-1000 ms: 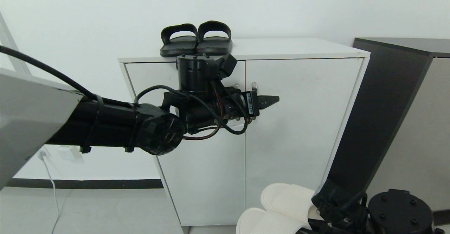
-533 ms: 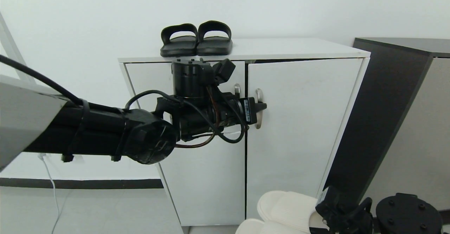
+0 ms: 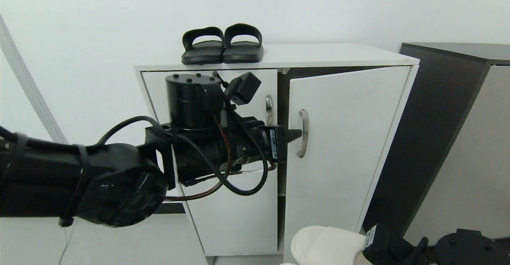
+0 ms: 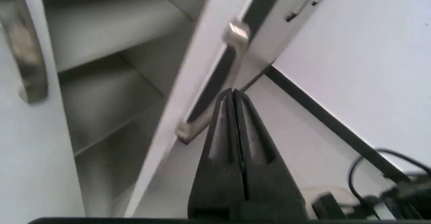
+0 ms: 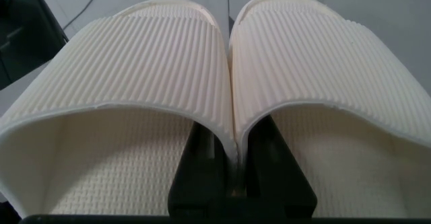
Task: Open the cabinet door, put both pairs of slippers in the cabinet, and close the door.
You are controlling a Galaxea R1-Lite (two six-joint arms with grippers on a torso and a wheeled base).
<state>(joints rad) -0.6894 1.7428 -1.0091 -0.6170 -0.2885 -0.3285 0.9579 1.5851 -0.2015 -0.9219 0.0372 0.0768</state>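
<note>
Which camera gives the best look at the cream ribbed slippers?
The right wrist view: both cream ribbed slippers sit side by side, inner walls pinched in the right gripper. The head view catches one toe at its bottom edge. The left wrist view looks into the white cabinet.

Left arm [image 3: 40, 177] is matte black toward the hand with straps [image 3: 74, 185] cinched round it. Fat round wrist joint [image 3: 191, 97] with tiny screws on top, boxy little camera [image 3: 243, 87], loose black cables [image 3: 239, 193] plus a brownish one [image 3: 191, 197], white label [image 3: 273, 139], and a tapered black left gripper [image 4: 234, 97].
</note>
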